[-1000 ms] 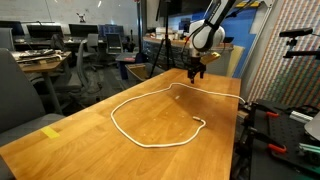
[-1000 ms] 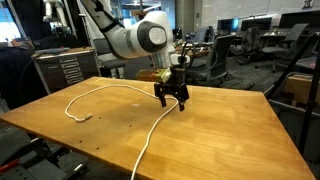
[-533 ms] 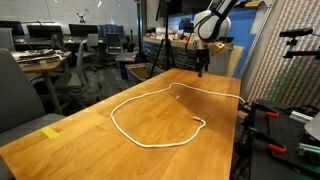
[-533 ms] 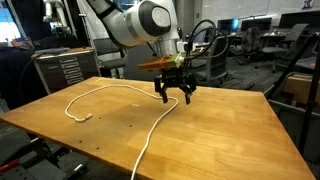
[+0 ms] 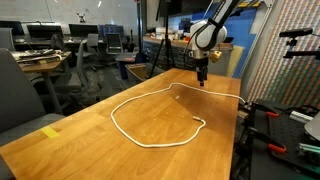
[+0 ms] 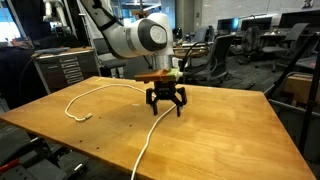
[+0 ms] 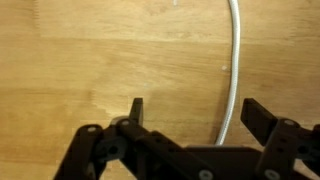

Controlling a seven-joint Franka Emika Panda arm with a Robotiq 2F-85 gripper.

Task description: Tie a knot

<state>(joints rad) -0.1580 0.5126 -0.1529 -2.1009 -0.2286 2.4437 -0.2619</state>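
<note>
Wrist view: end effector (image 7: 195, 112) fully released, grasping nothing, above the counter (image 7: 70, 50), with the white rope (image 7: 236, 60) running from 12 o'clock between its fingers.

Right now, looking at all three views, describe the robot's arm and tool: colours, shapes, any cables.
The arm is white to light grey, made of rounded segments with a large round joint. The tool is black, with two dark, blocky fingers. An orange-brown piece sits just above it. A black cable runs by the wrist; markings are too small to tell.

Even indoor overhead light, soft shadows; wrist view blurry, exterior views low-resolution.
</note>
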